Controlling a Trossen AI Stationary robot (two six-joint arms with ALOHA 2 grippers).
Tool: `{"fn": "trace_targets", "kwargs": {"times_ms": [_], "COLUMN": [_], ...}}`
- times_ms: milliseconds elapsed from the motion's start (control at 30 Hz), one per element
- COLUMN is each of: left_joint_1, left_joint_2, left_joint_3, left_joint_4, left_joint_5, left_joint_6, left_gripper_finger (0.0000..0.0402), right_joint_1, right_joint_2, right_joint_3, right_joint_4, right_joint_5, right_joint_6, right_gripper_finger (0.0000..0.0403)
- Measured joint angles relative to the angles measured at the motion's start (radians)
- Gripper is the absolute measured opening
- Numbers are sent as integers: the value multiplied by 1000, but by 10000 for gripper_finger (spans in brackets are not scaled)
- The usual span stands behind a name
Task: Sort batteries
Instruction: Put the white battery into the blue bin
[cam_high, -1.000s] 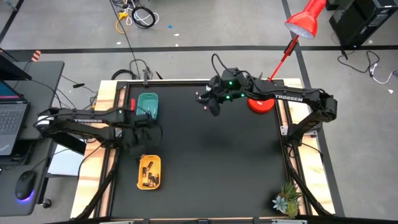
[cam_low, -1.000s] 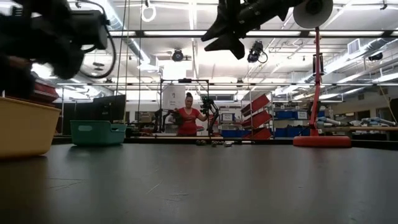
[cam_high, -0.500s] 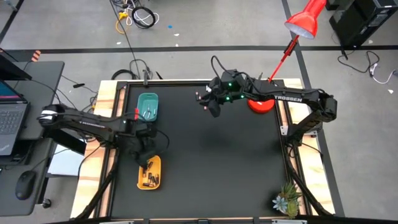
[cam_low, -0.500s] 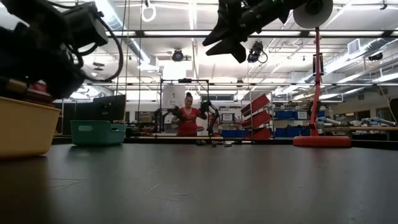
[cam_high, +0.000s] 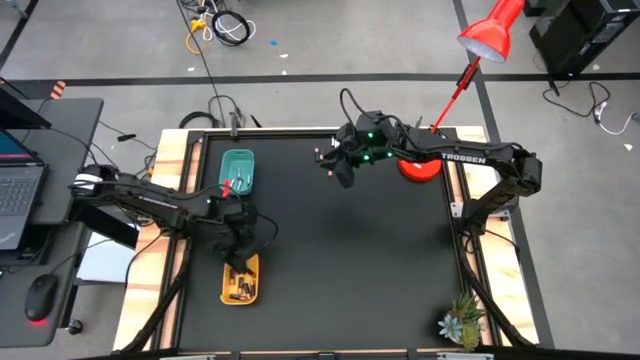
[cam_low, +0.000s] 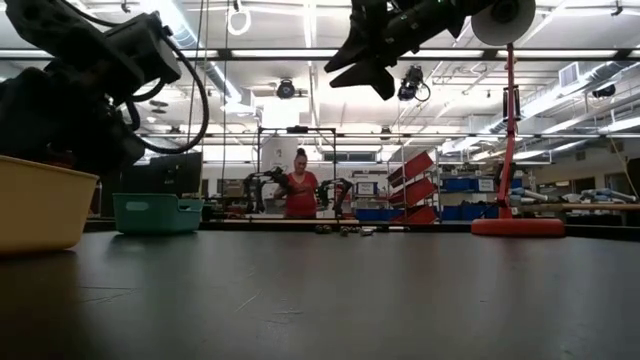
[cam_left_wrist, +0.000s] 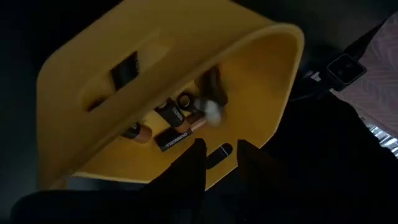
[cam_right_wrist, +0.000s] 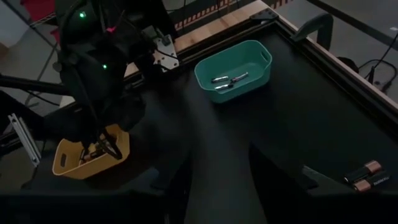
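Note:
Several batteries (cam_left_wrist: 174, 124), dark with copper ends, lie in the yellow tray (cam_left_wrist: 280, 74), which sits near the table's left edge (cam_high: 240, 282). My left gripper (cam_left_wrist: 221, 148) hangs open just over that tray (cam_right_wrist: 62, 163), its fingers (cam_right_wrist: 106, 148) pointing down into it with nothing between them. The teal tray (cam_high: 238, 170) farther back holds a few silvery batteries (cam_right_wrist: 227, 79). Several more batteries (cam_right_wrist: 364, 174) lie on the table at the far side. My right gripper (cam_high: 340, 170) waits high over the far middle of the table, open (cam_right_wrist: 217, 162).
A red lamp stands with its base (cam_high: 420, 166) at the far right of the black table, and a small plant (cam_high: 460, 322) stands at the near right corner. A person (cam_low: 302, 190) is in the room behind. The middle of the table (cam_high: 350, 260) is bare.
My left gripper has gone from the strip between the two trays toward the table's near edge and down, ending over the yellow tray. It has rolled about its own axis on the way. My right arm has kept still.

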Motion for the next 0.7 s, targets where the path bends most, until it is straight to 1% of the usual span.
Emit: {"fn": "trace_targets", "kwargs": {"times_ms": [100, 200, 300, 367, 433, 533, 600, 700], "left_joint_1": [0, 0, 5, 18, 41, 94, 141, 211], "left_joint_2": [0, 0, -7, -8, -9, -6, -6, -5], "left_joint_3": [0, 0, 10, 43, 78, 129, 147, 153], "left_joint_4": [40, 135, 281, 385, 507, 704, 813, 916], "left_joint_5": [23, 130, 249, 269, 258, 200, 121, -13], "left_joint_6": [2, -2, -59, -97, -128, -143, -128, -41], "left_gripper_finger": [99, 100, 100, 101, 101, 101, 101, 101], "right_joint_1": [0, -1, -1, -3, -6, -20, -35, -60], "right_joint_2": [0, 0, 0, 0, 0, 0, 5, 20], "right_joint_3": [0, 0, 0, 0, -9, -40, -77, -138], "right_joint_4": [4, 3, -1, -5, -8, -16, -2, 10], "right_joint_5": [0, 0, 3, 4, 16, 54, 84, 119], "right_joint_6": [-3, -5, -8, -18, -25, -32, -45, -52], "right_gripper_finger": [167, 167, 167, 167, 167, 167, 167, 167]}}
